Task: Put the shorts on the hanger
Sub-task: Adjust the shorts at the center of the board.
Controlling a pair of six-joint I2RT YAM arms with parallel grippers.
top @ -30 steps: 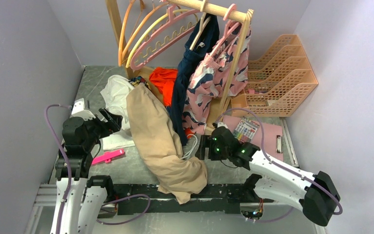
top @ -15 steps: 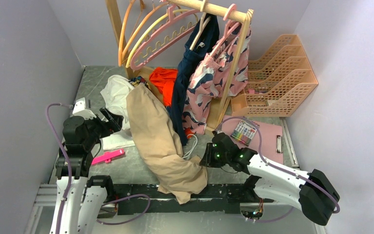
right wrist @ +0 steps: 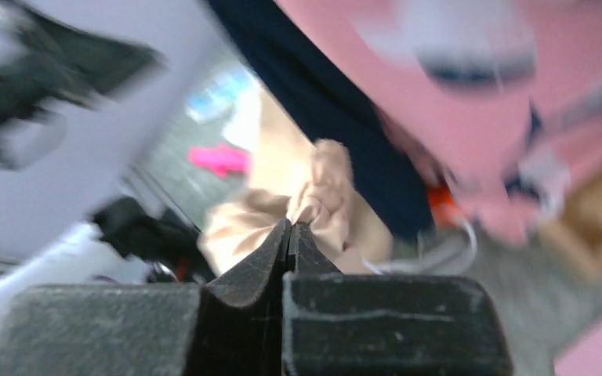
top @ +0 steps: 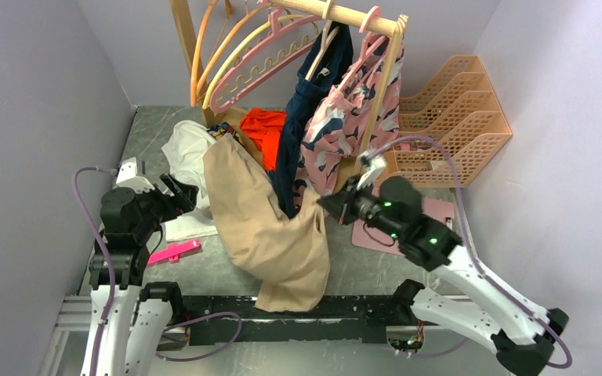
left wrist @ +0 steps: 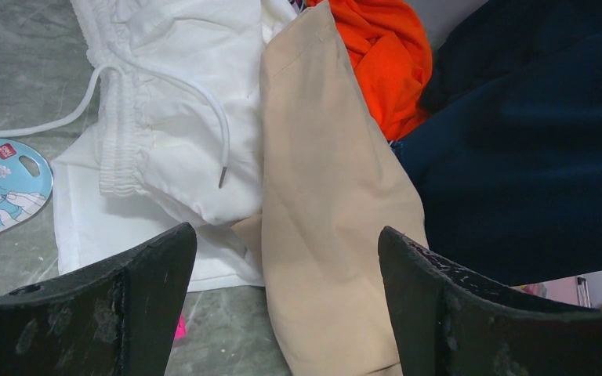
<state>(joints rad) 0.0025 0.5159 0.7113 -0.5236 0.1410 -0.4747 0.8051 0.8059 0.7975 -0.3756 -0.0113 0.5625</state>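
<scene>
your right gripper has its jaws pressed together on a bunched edge of the shorts. in the right wrist view, the tan fabric gathers just past the closed fingertips. note that this pinched corner is held up off the table, just beside the lower part of the hanging navy garment. from the pinch, the rest of the shorts drapes down and to the left. one end reaches the table's near edge and the other lies against the white garment.

your left gripper sits at the left of the shorts with its jaws spread wide. in the left wrist view, the tan cloth and the white garment lie beyond the open fingers.

the hanger hangs on the wooden rail at the far side, above and well apart from the pinched corner.
</scene>
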